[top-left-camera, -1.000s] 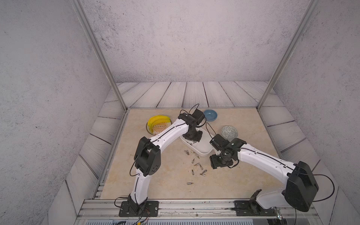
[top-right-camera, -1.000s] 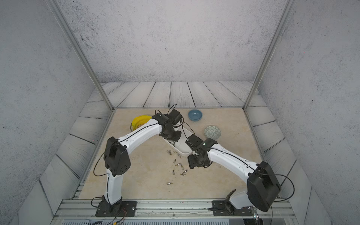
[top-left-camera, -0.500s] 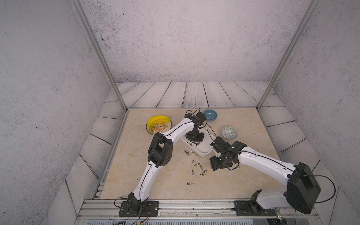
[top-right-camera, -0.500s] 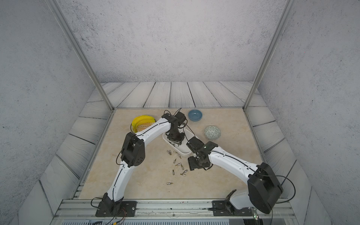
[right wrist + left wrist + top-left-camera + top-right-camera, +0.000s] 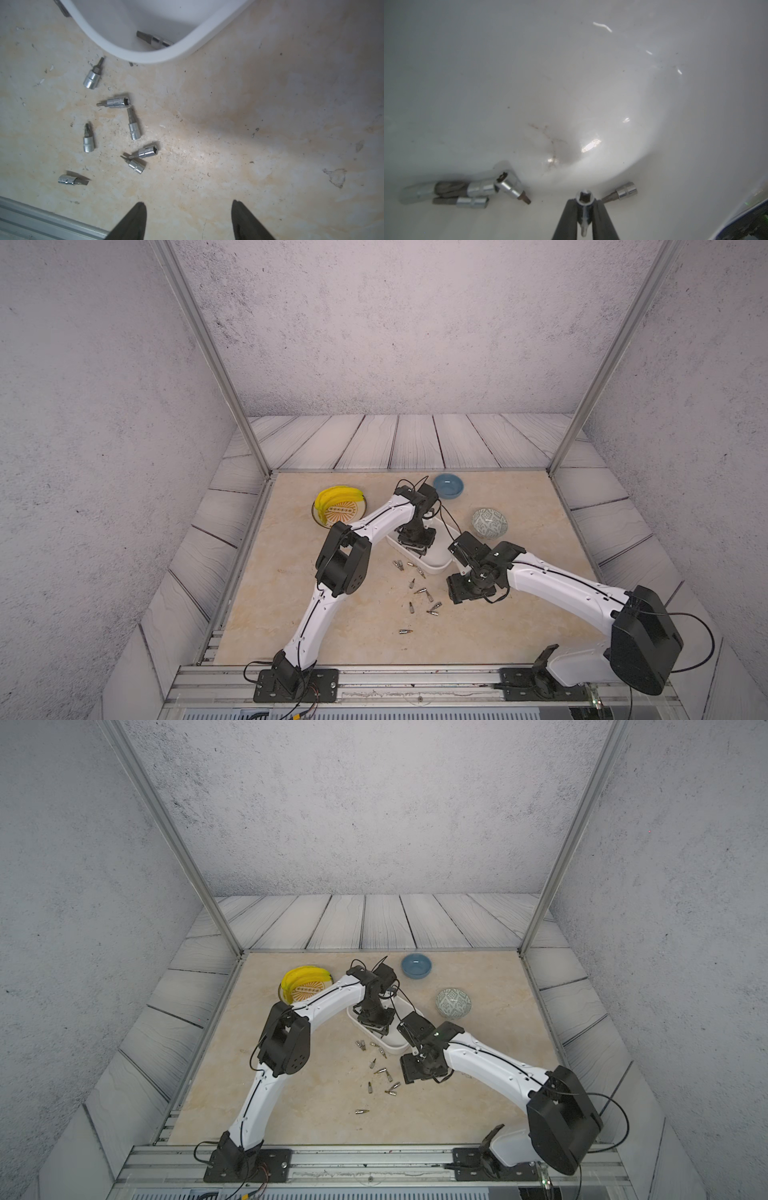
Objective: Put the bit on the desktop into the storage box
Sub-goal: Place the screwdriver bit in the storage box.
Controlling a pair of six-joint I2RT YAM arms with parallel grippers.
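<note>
Delivering: your left tool point(image 5: 584, 203) grips a socket bit point(image 5: 585, 196) inside the storage box point(image 5: 571, 83) (others lie there); right tool point(image 5: 188, 203) spread, empty; loose bits point(image 5: 133, 126) left on the bench point(image 5: 249, 145).

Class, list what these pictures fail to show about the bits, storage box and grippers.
- Storage box floor, top views: largely hidden under the left gripper.
- Held bit tip, left wrist view: blurred between the fingers.
- Loose bits on the desktop, top views: tip shapes too small.
- Right gripper, right wrist view: only fingertips inside the frame.
</note>
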